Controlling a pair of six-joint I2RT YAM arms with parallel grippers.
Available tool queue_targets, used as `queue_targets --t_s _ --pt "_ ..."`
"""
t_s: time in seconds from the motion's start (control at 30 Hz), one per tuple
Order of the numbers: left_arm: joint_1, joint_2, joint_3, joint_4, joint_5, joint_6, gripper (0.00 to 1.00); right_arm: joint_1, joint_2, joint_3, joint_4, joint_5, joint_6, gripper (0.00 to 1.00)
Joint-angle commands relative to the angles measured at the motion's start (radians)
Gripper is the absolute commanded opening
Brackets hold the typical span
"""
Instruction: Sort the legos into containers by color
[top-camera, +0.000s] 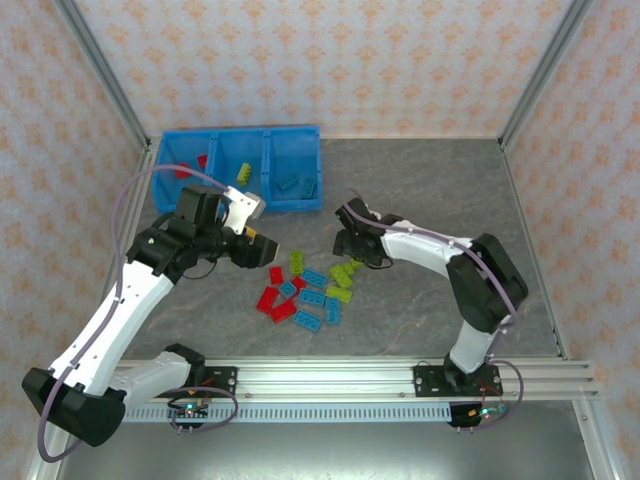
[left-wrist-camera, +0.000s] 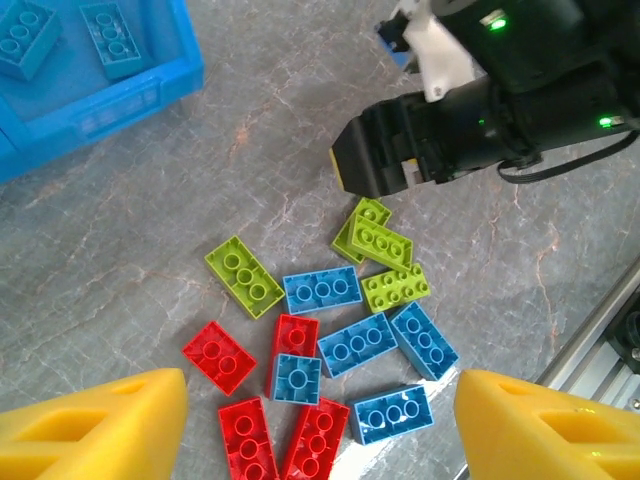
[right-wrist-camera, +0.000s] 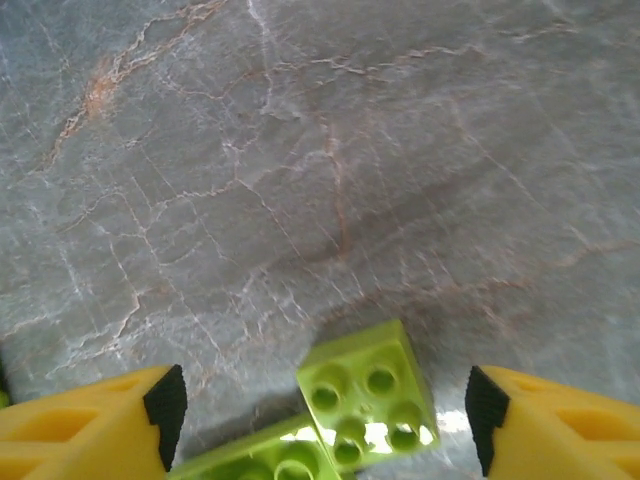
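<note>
Loose legos (top-camera: 305, 290) in red, light blue and lime green lie scattered on the grey table between the arms. My left gripper (left-wrist-camera: 320, 430) hangs open above them, with red bricks (left-wrist-camera: 315, 440) and a blue brick (left-wrist-camera: 393, 412) lying flat between its yellow fingers. My right gripper (right-wrist-camera: 325, 410) is low over the green bricks, open; a lime green brick (right-wrist-camera: 370, 395) sits between its pads with a gap on each side. The blue containers (top-camera: 240, 165) stand at the back left, holding red (top-camera: 185, 170), green (top-camera: 243, 170) and blue (top-camera: 290, 182) bricks in separate compartments.
The two grippers are close together over the pile; the right gripper's black body (left-wrist-camera: 400, 150) hangs just beyond the green bricks (left-wrist-camera: 380, 245) in the left wrist view. A bin corner (left-wrist-camera: 110, 105) with two blue bricks lies at upper left. Aluminium rail (top-camera: 330, 375) runs along the near edge.
</note>
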Motion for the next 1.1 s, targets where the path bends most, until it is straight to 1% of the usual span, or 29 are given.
queue_targets --t_s 0.0,0.13,0.3,0.43,0.53,0.6,0.7,0.77,0.83,0.9,0.97,1.07 --pt "-0.004 -0.019 -0.027 -0.002 0.002 0.049 0.72 0.000 0.044 0.023 -0.012 0.035 0.010 0.71" --pt "-0.003 -0.015 -0.028 -0.007 -0.004 0.047 0.72 0.000 0.075 0.005 -0.006 0.046 0.023 0.64" --pt "-0.004 -0.016 -0.031 -0.002 -0.024 0.040 0.72 -0.001 0.046 -0.017 -0.005 0.045 0.029 0.47" --pt "-0.003 -0.020 -0.034 -0.003 -0.068 0.031 0.72 -0.001 -0.025 -0.030 -0.005 0.052 0.033 0.41" --pt "-0.003 -0.035 -0.040 0.008 -0.096 0.025 0.74 -0.001 -0.121 -0.044 0.018 0.072 0.012 0.34" --pt "-0.003 -0.051 -0.046 0.018 -0.119 0.019 0.75 0.001 -0.186 -0.047 0.041 0.082 -0.018 0.32" --pt "-0.003 -0.090 -0.060 0.044 -0.156 0.009 0.83 0.018 -0.261 -0.028 0.084 0.066 -0.081 0.32" --pt "-0.002 -0.133 -0.078 0.075 -0.209 -0.009 0.94 0.065 -0.286 0.011 0.131 0.054 -0.147 0.31" --pt "0.004 -0.181 -0.096 0.102 -0.273 -0.022 1.00 0.120 -0.263 0.077 0.186 0.029 -0.214 0.31" --pt "0.013 -0.225 -0.112 0.120 -0.341 -0.037 1.00 0.157 -0.198 0.160 0.232 -0.010 -0.252 0.31" --pt "0.024 -0.273 -0.128 0.132 -0.432 -0.052 1.00 0.184 -0.095 0.278 0.265 -0.040 -0.289 0.31" --pt "0.035 -0.333 -0.151 0.145 -0.553 -0.069 1.00 0.194 0.084 0.469 0.289 -0.057 -0.331 0.30"
